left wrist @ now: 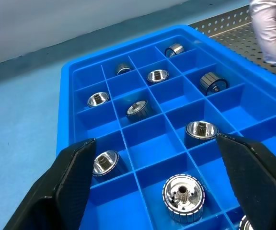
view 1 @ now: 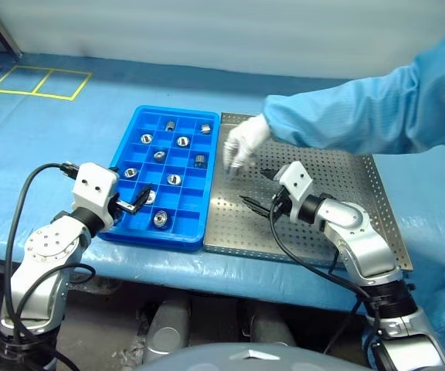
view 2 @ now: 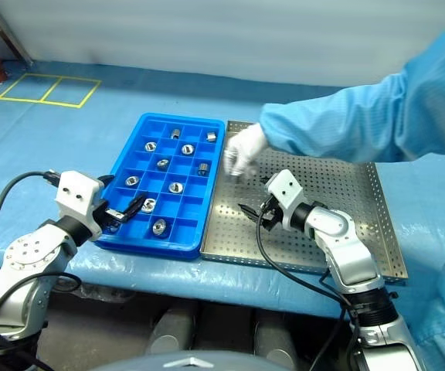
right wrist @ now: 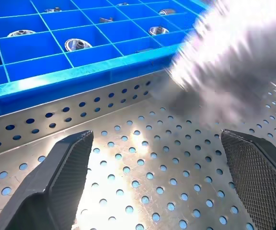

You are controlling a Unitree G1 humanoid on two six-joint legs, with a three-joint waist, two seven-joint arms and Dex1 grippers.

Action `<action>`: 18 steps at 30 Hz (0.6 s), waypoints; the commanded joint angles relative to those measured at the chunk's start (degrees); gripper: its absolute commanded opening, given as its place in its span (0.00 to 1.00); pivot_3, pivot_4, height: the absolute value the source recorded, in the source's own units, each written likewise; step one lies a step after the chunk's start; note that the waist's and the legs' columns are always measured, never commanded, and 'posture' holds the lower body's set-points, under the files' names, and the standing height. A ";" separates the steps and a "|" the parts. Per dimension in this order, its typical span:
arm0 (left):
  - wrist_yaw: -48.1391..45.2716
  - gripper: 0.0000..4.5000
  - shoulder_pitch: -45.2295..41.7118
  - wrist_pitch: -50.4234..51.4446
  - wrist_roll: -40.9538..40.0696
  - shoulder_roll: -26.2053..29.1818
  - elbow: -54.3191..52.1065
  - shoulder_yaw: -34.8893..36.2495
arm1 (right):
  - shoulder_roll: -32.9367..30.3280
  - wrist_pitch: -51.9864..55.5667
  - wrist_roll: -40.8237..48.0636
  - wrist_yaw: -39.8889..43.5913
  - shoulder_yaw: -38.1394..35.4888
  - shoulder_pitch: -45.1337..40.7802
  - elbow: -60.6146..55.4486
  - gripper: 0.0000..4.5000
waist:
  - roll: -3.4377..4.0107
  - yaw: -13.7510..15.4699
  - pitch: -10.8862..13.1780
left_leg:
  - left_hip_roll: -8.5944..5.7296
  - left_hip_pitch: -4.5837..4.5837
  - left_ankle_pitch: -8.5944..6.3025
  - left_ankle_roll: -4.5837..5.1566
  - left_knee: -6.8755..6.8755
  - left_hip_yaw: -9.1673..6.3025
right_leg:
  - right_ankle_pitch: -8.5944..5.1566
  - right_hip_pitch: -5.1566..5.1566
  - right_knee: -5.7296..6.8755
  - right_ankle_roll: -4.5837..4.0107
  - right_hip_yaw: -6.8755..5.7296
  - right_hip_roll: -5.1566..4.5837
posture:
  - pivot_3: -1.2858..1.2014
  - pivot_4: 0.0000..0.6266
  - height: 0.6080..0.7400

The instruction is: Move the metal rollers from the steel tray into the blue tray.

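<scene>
The blue tray (view 1: 161, 234) lies left of the steel tray (view 1: 346, 174), their sides touching. Several metal rollers (view 1: 183, 141) sit in separate compartments of the blue tray; one roller (left wrist: 183, 197) lies just ahead of my left gripper. My left gripper (view 1: 130, 193) is open and empty over the tray's near left corner. My right gripper (view 1: 257, 189) is open and empty above the steel tray's perforated floor (right wrist: 143, 158), near its left rim. I see no roller lying loose on the steel tray.
A person's white-gloved hand (view 1: 246, 143) on a blue sleeve (view 1: 361, 108) reaches in from the right to the steel tray's far left part, just ahead of my right gripper. Blue cloth (view 1: 91, 124) covers the table. Yellow tape squares (view 1: 41, 81) mark its far left.
</scene>
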 commanded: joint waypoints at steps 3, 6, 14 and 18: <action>0.33 0.97 -0.29 -0.34 -0.38 0.44 -2.66 1.41 | -0.15 -0.66 0.36 -0.07 -0.87 -0.82 -1.07 0.99 | 0.00 0.00 0.00 | 0.00 0.00 0.00 0.00 0.00 0.00 | 0.00 0.00 0.00 0.00 0.00 0.00 | 0.65 0.24 1.00; -0.08 0.97 -0.68 0.15 -1.19 0.01 -2.46 0.67 | -0.32 0.22 0.52 -0.32 -1.26 -0.69 -1.22 0.99 | 0.00 0.00 0.00 | 0.00 0.00 0.00 0.00 0.00 0.00 | 0.00 0.00 0.00 0.00 0.00 0.00 | 0.65 0.24 1.00; -0.70 0.97 -5.14 0.09 -2.09 -2.16 -0.26 -5.74 | -0.54 2.15 0.15 -1.67 -1.57 -0.19 -1.70 0.99 | -0.01 0.11 0.00 | -0.01 -0.01 0.00 0.00 0.01 0.00 | 0.00 0.01 0.00 0.00 0.00 0.00 | 0.64 0.24 1.00; -1.19 0.97 -5.01 0.05 -2.64 -1.39 0.02 -4.89 | -0.74 2.17 -0.07 -2.09 -1.73 0.14 -1.77 0.99 | 0.00 -0.27 -0.01 | 0.00 0.01 0.00 0.00 -0.04 0.00 | 0.00 -0.01 0.01 0.00 0.01 0.01 | 0.64 0.24 1.00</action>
